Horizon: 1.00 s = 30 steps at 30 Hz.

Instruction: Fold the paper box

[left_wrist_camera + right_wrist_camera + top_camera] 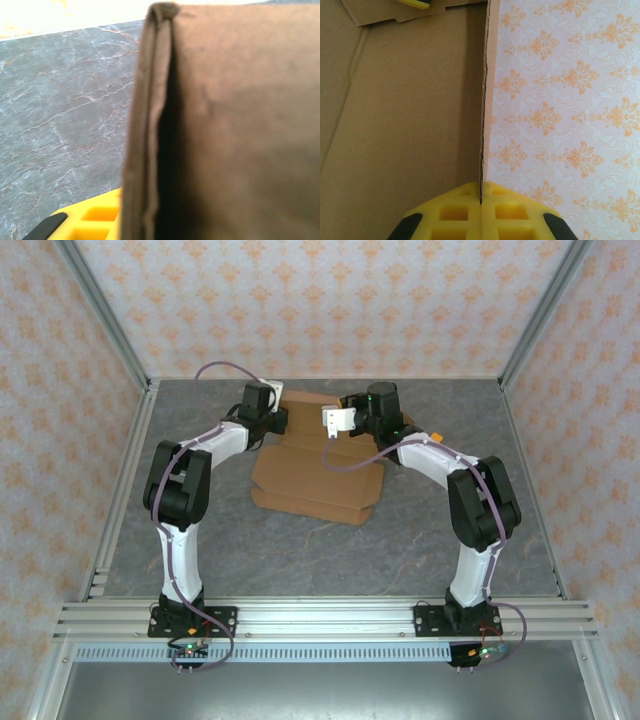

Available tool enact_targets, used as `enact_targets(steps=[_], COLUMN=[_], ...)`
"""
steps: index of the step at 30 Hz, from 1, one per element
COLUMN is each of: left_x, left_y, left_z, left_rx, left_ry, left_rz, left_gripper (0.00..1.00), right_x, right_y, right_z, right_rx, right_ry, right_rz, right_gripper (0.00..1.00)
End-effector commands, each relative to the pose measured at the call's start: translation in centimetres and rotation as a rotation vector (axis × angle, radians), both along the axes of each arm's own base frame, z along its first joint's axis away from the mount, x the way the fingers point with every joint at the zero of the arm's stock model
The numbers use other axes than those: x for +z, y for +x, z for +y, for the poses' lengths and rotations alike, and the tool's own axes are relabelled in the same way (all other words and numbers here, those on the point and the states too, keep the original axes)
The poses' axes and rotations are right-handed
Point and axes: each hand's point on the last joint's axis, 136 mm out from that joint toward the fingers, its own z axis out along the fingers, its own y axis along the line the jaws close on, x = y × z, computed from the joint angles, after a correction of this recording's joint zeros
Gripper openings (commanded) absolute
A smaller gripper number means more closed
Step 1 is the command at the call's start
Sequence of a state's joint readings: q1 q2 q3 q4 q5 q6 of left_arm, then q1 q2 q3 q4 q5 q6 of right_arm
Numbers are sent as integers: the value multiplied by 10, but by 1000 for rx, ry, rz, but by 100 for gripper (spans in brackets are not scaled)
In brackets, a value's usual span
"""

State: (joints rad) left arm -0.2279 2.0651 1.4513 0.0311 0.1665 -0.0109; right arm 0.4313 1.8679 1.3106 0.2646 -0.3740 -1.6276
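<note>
paper box point(318, 480) part-folded on the table point(430, 540), far-centre, both arms at its far flaps. right gripper point(481, 196) pinching a thin upright panel edge; left gripper point(281, 422) at a doubled flap, grip state can't tell. cardboard looks light, stiff, creases easily, so best held at flap edges near the folds

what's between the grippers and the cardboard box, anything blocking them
Nothing visible stands in the way. The right gripper is shut on a thin upright edge of the paper box, and the left gripper sits right against a folded flap at the box's far left.
</note>
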Motion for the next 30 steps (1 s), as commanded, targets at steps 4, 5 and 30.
enact_targets(steps=[4,5,30], left_x=[23,22,16], left_y=[7,7,5], left_z=[22,23,10], left_rx=[216,231,262], left_ry=[59,70,-8], left_rz=[-99,-102,-93], left_gripper=[27,27,44], right_x=[1,0,0], right_y=[-9,-9,-1], right_z=[9,9,0], right_rx=[38,38,14], right_ry=[19,19,10], right_rz=[58,60,78], right_gripper=[0,0,0])
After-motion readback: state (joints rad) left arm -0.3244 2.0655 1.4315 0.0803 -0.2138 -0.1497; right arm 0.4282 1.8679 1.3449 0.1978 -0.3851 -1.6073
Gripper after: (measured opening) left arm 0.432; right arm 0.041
